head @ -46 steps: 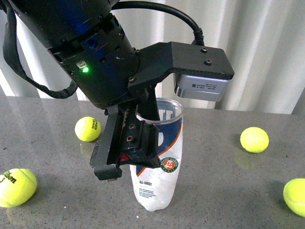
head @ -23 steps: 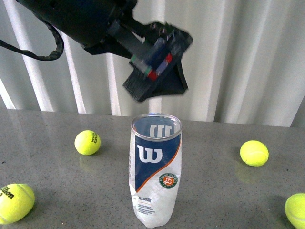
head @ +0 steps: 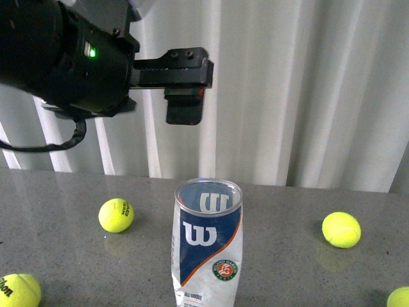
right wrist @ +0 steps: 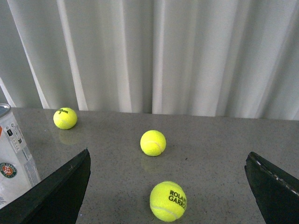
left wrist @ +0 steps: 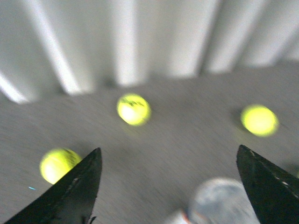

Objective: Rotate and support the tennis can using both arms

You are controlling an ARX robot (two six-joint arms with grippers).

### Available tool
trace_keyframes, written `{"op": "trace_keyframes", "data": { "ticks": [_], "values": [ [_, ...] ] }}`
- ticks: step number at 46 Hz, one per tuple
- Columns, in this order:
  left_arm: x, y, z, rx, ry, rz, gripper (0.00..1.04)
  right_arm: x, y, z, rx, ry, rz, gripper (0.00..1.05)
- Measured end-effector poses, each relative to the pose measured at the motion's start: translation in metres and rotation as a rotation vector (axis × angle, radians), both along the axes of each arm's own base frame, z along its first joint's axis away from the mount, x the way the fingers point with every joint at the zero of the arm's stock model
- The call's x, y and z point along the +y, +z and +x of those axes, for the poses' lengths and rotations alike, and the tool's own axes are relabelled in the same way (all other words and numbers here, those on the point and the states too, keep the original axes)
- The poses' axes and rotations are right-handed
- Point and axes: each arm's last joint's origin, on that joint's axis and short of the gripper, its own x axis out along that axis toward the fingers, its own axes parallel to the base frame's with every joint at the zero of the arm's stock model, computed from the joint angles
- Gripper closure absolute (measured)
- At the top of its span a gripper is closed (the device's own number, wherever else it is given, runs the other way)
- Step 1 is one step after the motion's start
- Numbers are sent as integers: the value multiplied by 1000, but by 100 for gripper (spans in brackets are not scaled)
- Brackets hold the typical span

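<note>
The tennis can (head: 207,243) stood upright on the grey table (head: 287,256), open end up, near the front edge and roughly in the middle, with its logo side facing the robot. Nothing touched it. The left gripper (head: 185,86) hung high above and slightly left of the can, in front of the white curtain (head: 307,89), its fingers (left wrist: 74,186) spread wide and empty; its own camera was blurred, but the pale round shape low between the fingers was probably the can's rim (left wrist: 222,200). The right gripper (right wrist: 168,196) sat low beside the table, well apart from the can, which showed only at the edge of its view (right wrist: 14,158); its fingers (right wrist: 65,186) were also wide apart and held nothing. Yellow balls (head: 115,215) lay scattered to either side, clear of the can. With the can balanced on its own and both arms standing off, the rotating and supporting seemingly were done; both grippers would need only to stay clear without tipping it.
</note>
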Motion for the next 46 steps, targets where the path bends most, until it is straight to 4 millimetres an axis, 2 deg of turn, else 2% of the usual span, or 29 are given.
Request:
{"op": "trace_keyframes", "data": {
  "ticks": [4, 9, 14, 19, 28, 46],
  "values": [
    [17, -11, -15, -177, 176, -4, 32, 0, 0, 0, 0, 1, 0, 7],
    [45, -22, -41, -298, 254, -38, 50, 0, 0, 0, 0, -1, 0, 7],
    [70, -40, -70, -314, 266, -37, 75, 0, 0, 0, 0, 3, 0, 7],
    [85, -59, -94, -292, 249, -24, 100, 0, 0, 0, 0, 0, 0, 7],
    [103, -73, -123, -300, 263, -21, 101, 0, 0, 0, 0, 0, 0, 7],
    [123, -91, -160, -295, 243, -24, 101, 0, 0, 0, 0, 0, 0, 7]
  ]
}}
